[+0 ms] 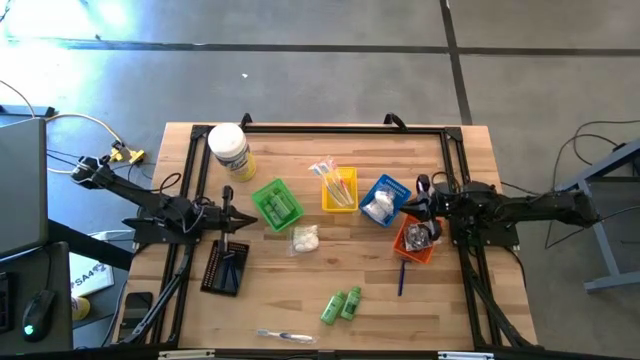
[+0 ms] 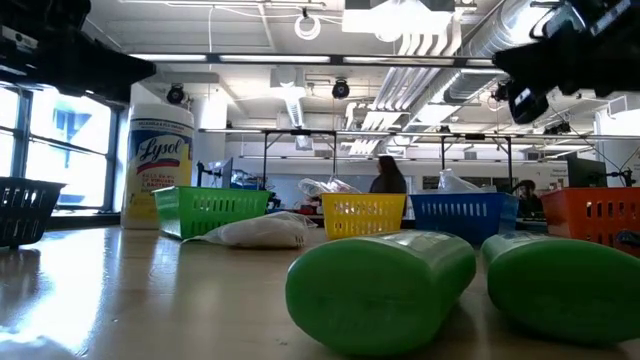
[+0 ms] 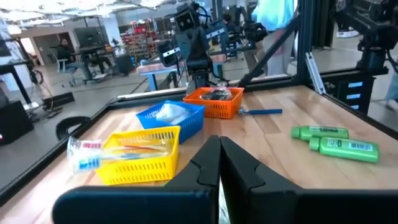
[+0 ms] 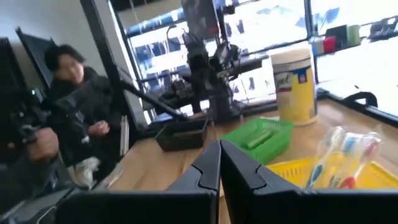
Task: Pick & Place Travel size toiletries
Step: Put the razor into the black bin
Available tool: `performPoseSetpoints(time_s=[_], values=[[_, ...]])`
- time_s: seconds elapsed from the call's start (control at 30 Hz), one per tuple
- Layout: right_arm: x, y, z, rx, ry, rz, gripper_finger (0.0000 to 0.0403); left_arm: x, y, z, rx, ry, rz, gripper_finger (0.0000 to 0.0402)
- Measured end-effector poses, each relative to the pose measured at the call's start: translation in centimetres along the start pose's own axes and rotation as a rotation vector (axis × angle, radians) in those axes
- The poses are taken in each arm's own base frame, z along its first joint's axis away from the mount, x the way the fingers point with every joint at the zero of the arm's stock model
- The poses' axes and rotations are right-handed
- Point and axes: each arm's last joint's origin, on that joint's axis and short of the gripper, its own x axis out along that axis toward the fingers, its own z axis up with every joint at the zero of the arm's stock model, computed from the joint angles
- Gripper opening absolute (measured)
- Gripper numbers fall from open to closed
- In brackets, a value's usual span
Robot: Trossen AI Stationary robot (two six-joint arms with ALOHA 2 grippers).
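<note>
We see slatted plastic trays across the wooden bench (image 1: 330, 270): green tray (image 1: 276, 203), yellow tray (image 1: 339, 189) of clear-wrapped toothbrushes (image 1: 330, 178), blue tray (image 1: 384, 200), orange tray (image 1: 415, 240), black tray (image 1: 225, 266). Two smooth green tubes (image 1: 341, 305) lie loose near the front edge, a wrapped toothbrush (image 1: 285, 336) to their left, a white packet (image 1: 305, 238) mid-bench. A tall white jar (image 1: 230, 151) stands at the back. Our left tool (image 1: 229, 222) hangs above the black tray, our right tool (image 1: 424, 202) by the blue tray; both are closed and empty.
</note>
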Motion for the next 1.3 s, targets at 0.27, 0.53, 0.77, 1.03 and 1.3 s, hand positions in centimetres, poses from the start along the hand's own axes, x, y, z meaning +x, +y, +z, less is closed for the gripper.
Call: performPoseSetpoints(time_s=[0.27,0.53,0.77,1.03,1.3], values=[[3.7,3.0,5.8,0.003,0.194,-0.140,0.0002,0.1,0.1,1.9,0.026,-0.053,-0.014,0.0001],[9.3,10.7,8.2,0.105,0.626,-0.138,0.0002,0.1,0.2,2.0,0.054,-0.053,-0.002,0.0001],[12.2,16.1,5.1,0.283,0.904,-0.241,0.0002,0.1,0.1,1.6,0.036,-0.015,-0.009,0.0001],[12.2,18.9,-1.8,0.539,1.030,-0.582,0.0002,0.1,0.1,1.7,0.034,-0.017,-0.008,0.0001],[11.8,18.6,-6.0,0.610,1.176,-0.847,0.0028,0.1,0.1,1.7,0.066,-0.021,-0.008,0.0001]])
